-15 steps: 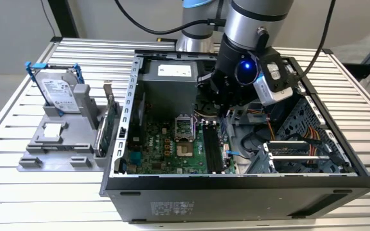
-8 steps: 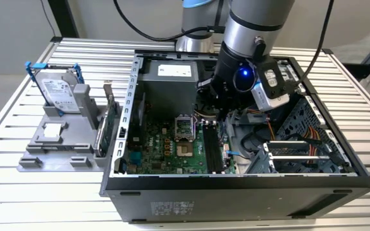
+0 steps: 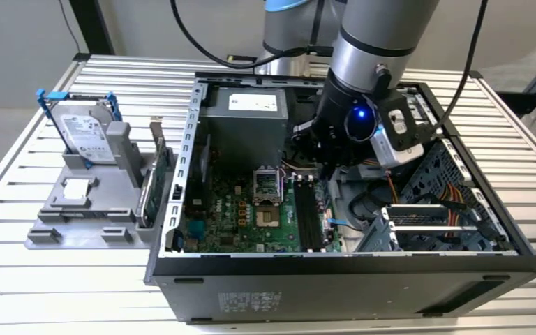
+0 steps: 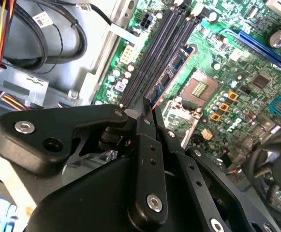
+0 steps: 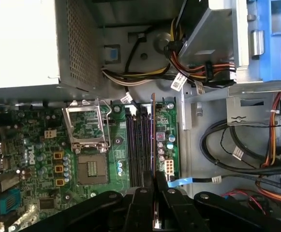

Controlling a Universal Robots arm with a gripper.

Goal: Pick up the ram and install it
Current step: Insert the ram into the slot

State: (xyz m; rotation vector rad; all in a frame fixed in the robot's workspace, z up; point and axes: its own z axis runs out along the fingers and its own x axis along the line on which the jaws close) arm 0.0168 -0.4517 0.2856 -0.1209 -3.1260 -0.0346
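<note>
The tool (image 4: 147, 113) is down inside the open computer case (image 3: 343, 269), clenched on the ram (image 4: 171, 72), which it grips by its near end. In the second wrist view the thin stick stands on edge, its long side running along the row of dark memory slots (image 4: 155, 53); that edge-on hold looks meant to let the lower edge drop straight into a slot. I can't tell whether it touches the slot yet. In the first wrist view the ram (image 5: 153, 140) shows as a thin line beside the slots (image 5: 138, 145). Close by sit the open processor socket (image 5: 89, 145) on one side and a bundle of coloured cables (image 5: 198, 67) on the other. Outside on the table (image 3: 26, 279), a grey stand holds a hard drive (image 3: 86, 136) and a green card (image 3: 156, 181), well apart from the work.
</note>
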